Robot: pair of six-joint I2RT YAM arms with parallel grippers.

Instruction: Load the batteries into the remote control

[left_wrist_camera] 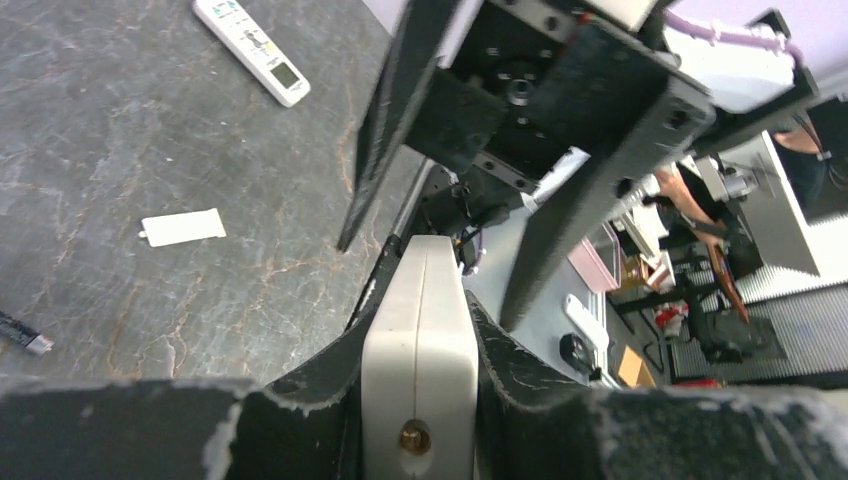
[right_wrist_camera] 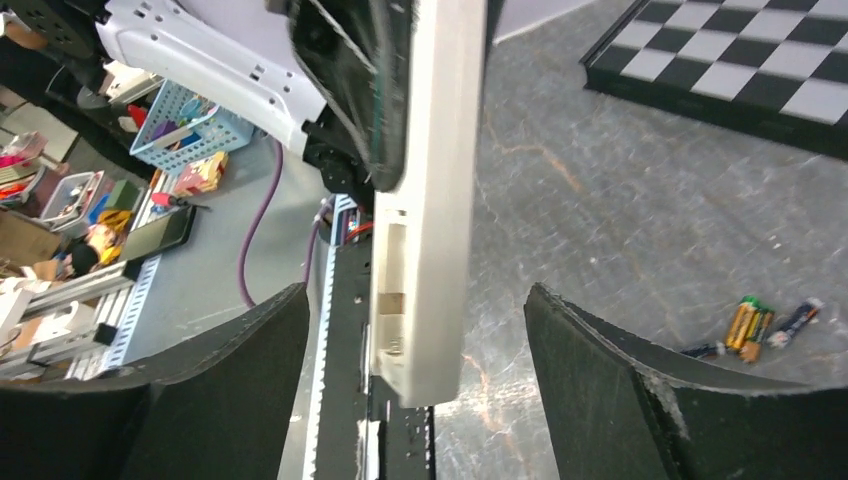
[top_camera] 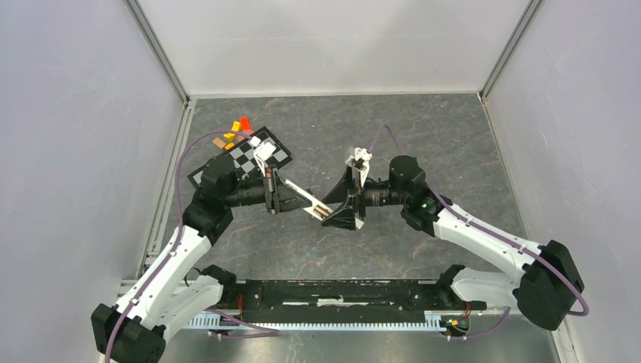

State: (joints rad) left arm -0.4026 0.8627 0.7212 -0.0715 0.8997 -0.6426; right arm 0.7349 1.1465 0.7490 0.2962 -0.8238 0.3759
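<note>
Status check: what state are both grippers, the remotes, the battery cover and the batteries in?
left gripper: shut on the held remote.
right gripper: open, fingers either side of that remote's free end, not gripping.
held remote: in the air, battery bay looks uncovered.
battery cover: off, flat on the table.
batteries: loose on the table, not loaded.
second remote: face up on the table.
</note>
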